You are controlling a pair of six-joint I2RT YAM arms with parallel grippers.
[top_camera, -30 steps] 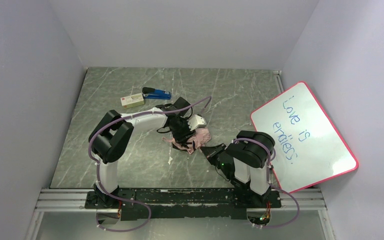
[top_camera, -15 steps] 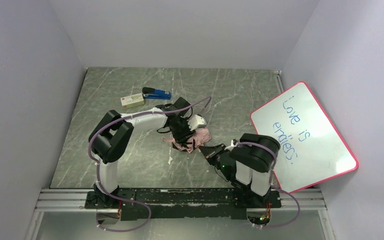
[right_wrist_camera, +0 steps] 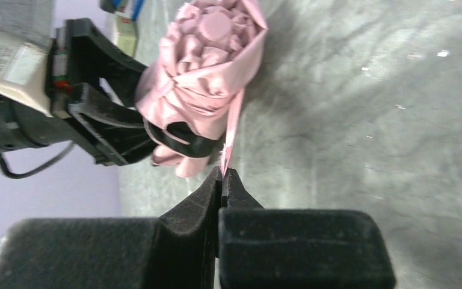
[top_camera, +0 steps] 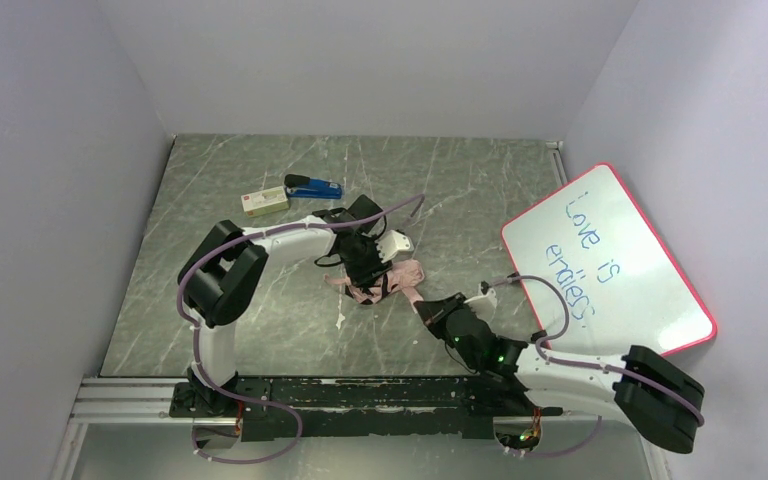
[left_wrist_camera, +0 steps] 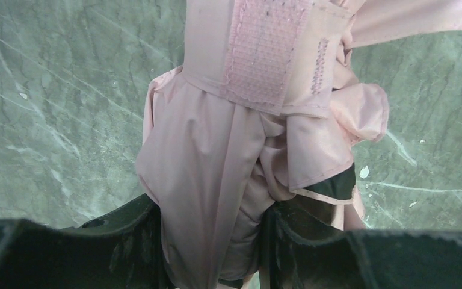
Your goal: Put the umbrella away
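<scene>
The pale pink folded umbrella (top_camera: 392,277) lies on the marble table at mid-table. My left gripper (top_camera: 368,268) is shut around its bunched fabric; in the left wrist view the pink folds (left_wrist_camera: 216,168) fill the gap between both fingers, with the Velcro strap patch (left_wrist_camera: 264,48) above. My right gripper (top_camera: 426,304) is shut on the thin pink strap (right_wrist_camera: 233,129), which runs taut from the rolled umbrella (right_wrist_camera: 207,48) down to my fingertips (right_wrist_camera: 213,186). The shaft and handle are hidden.
A blue stapler (top_camera: 313,187) and a small cream box (top_camera: 264,202) lie at the back left. A red-framed whiteboard (top_camera: 605,270) with writing leans at the right. Grey walls enclose the table (top_camera: 480,190).
The right arm has stretched out low and swung its base link to the right, its gripper still at the umbrella's right end. The left arm and umbrella have barely moved.
</scene>
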